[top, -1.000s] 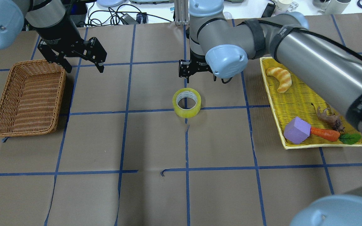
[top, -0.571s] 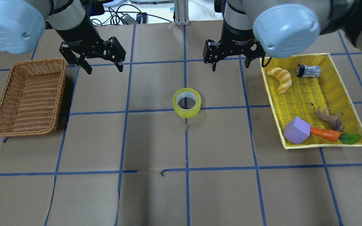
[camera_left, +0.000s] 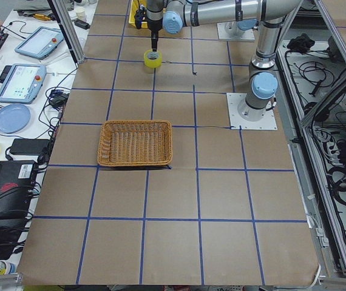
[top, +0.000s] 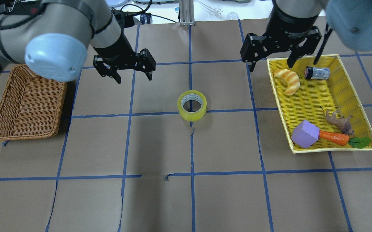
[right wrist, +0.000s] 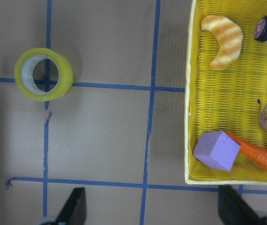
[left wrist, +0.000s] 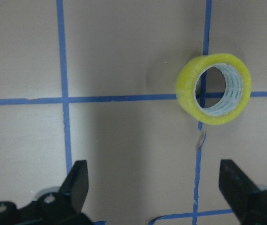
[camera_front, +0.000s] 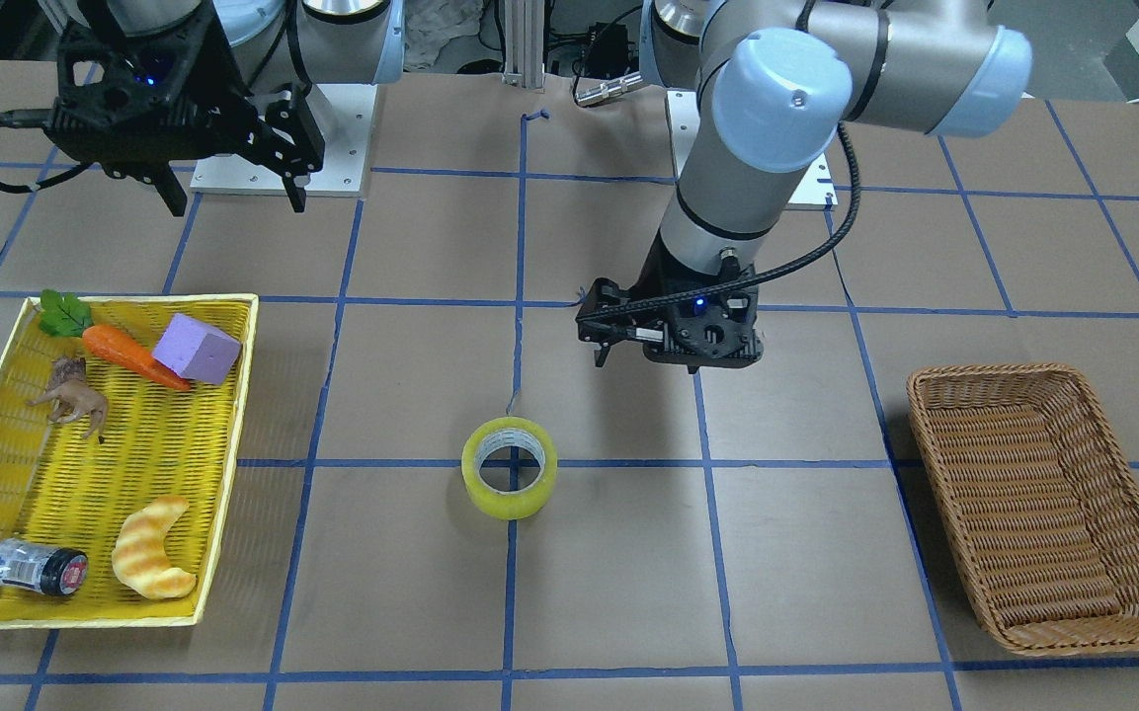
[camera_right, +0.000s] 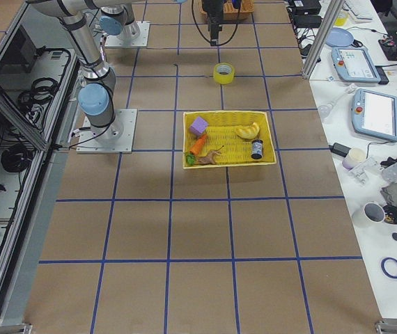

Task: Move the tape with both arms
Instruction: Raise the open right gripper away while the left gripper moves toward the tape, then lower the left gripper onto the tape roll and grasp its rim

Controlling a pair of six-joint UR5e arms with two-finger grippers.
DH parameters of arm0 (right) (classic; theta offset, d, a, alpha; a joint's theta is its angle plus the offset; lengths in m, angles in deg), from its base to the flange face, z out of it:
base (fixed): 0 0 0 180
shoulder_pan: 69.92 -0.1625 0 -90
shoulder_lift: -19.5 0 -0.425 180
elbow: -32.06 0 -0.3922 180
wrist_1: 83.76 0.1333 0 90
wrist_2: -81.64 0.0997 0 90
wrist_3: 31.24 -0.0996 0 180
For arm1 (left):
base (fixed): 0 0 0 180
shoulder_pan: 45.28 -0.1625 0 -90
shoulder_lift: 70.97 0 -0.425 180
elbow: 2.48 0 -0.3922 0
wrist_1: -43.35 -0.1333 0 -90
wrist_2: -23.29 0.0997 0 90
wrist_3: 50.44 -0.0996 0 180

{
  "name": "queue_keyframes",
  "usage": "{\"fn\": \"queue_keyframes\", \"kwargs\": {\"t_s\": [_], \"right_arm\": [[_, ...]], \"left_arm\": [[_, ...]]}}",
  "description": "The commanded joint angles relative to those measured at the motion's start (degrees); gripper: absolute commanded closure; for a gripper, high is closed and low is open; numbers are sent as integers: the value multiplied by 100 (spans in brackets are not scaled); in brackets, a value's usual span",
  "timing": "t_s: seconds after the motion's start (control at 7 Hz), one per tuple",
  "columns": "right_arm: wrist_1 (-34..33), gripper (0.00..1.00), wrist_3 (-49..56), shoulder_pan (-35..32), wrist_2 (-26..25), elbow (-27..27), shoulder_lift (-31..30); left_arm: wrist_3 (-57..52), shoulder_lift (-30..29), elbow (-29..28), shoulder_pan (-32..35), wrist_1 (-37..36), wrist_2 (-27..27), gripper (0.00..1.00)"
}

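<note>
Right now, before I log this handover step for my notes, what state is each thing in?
tape: lying flat, hole up, not gripped.
left tool: open, empty, raised near the tape.
right tool: open, empty, raised.
wicker basket: upright, empty.
yellow tray: upright, holding several items.
jar: on its side, cap on.

Tape (top: 191,105): glossy translucent yellow-green film, pale papery core. Table (top: 224,199): matt brown surface, smooth; grid lines (top: 160,113) matt blue tape. Basket (top: 27,103): rough woven wicker. Tray (top: 315,96): yellow ribbed mesh, plastic-looking. My left gripper (top: 134,77), right gripper (top: 271,64): matt black. My left arm (camera_front: 727,188): smooth grey metal, satin light-blue cap (camera_front: 776,99).
</note>
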Motion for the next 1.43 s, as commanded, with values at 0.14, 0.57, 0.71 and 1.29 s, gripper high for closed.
{"fn": "queue_keyframes", "kwargs": {"t_s": [0.14,0.57,0.71,1.29], "right_arm": [[-396,0,-63,8,71,30,-3],[-363,0,-345,8,63,12,6],[-363,0,-345,8,63,12,-3],[-354,0,-345,8,63,-6,6]], "left_arm": [[738,-825,211,451,-1497,-191,0],[687,-1520,185,451,-2184,-149,0],[652,-1670,176,443,-2204,-140,0],[512,-1830,202,443,-2195,0,29]]}}
